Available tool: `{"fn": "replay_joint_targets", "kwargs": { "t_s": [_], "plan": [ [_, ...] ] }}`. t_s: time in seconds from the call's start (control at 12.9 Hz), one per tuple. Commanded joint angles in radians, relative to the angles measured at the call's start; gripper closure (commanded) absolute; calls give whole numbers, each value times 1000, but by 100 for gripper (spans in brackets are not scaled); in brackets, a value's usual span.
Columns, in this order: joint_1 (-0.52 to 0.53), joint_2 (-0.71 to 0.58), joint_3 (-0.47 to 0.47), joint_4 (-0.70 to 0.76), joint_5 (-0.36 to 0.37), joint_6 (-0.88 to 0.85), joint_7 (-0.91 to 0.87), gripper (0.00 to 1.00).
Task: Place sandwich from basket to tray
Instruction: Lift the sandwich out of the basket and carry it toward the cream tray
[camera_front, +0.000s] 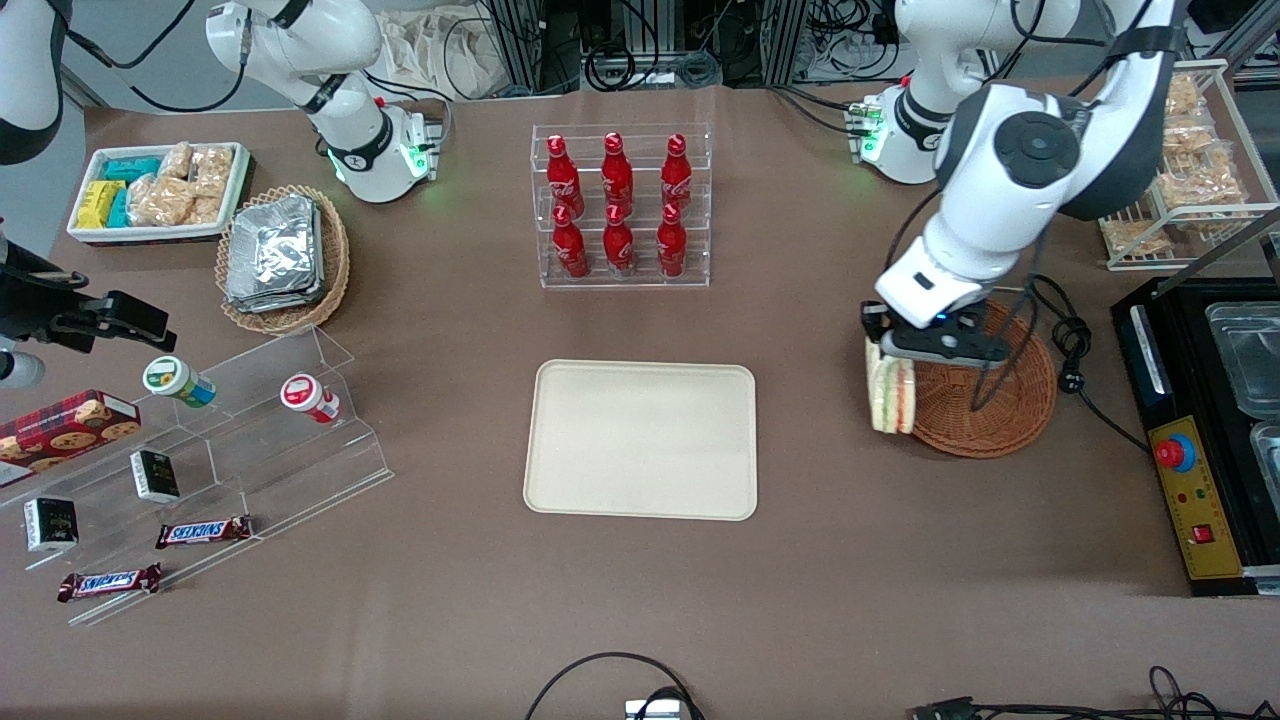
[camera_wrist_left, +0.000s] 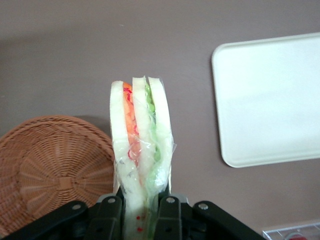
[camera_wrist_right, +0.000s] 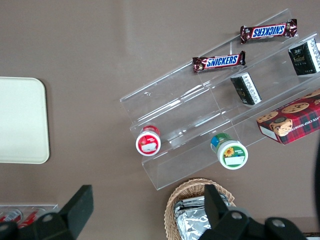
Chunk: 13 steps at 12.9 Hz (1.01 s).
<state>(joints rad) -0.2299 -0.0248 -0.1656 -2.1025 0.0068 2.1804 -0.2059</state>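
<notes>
One sandwich (camera_wrist_left: 141, 150) (wrapped), clamped between gripper (camera_wrist_left: 141, 210) fingers

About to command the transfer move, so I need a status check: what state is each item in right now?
tool: shut on the sandwich, raised at the basket's edge nearest the tray
sandwich: wrapped in clear film, lifted out of the basket, held on edge
basket: nothing in it
tray: nothing on it, flat on the table
red bottles: upright in their clear rack
</notes>
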Motion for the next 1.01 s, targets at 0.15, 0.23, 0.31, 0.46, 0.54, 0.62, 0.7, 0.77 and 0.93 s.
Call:
{"fn": "replay_joint_targets", "kwargs": {
  "t_s": [0.15,0.23,0.31,0.46,0.54,0.62,0.7,0.77,0.93],
  "plan": [
    [-84,86,11,80,-36,2,10,76],
    [-103,116,11,111,-38,2,2,76],
    [-107,155,11,148,-47,2,-29,76],
    [-146,241,8,244,-44,-4,-105,77],
    [-153,279,8,278,-39,-2,-128,77],
    [-169,307,8,307,-33,-2,-151,77],
    [-181,331,8,331,-30,-2,-165,77],
    [-187,353,8,354,-30,-1,-168,77],
    [-204,416,8,413,-30,-1,-178,77]
  ]
}}
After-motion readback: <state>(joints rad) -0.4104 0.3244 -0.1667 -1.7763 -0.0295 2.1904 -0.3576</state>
